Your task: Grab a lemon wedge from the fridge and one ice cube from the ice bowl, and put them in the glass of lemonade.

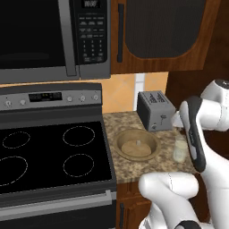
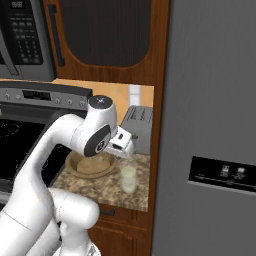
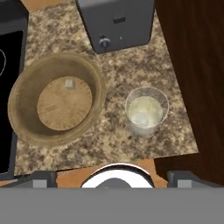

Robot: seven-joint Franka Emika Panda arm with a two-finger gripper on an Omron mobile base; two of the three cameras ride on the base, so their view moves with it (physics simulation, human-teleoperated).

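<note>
The arm is folded up over the small stretch of speckled counter [image 3: 113,74] between the stove [image 1: 49,152] and the fridge [image 2: 210,125], with its hand looking straight down. The gripper [image 3: 113,177] hangs above the counter's front edge, its fingers [image 3: 43,178] spread as wide as they go and holding nothing.

Below it sits the ice bowl [image 3: 92,70], wide, shallow and wooden-looking. One small pale ice cube [image 3: 69,84] rests on its floor, a little off centre toward the toaster [image 3: 116,22], which stands at the back against the wall. Just beside the bowl, on the fridge side and not touching it, stands the glass of lemonade [image 3: 146,111]. Its pale liquid looks plain from above; I can make out no wedge and no cube floating in it, though the surface is too washed out to be sure.

The fridge doors are shut, and I see no lemon wedge anywhere on the counter.

So, as I judge it, both halves of the job are still open. The cube is the nearer prize: the hand would need to shift over the bowl, drop down, and close on that tiny cube before carrying it across to the glass. The lemon wedge would then mean opening the fridge.
</note>
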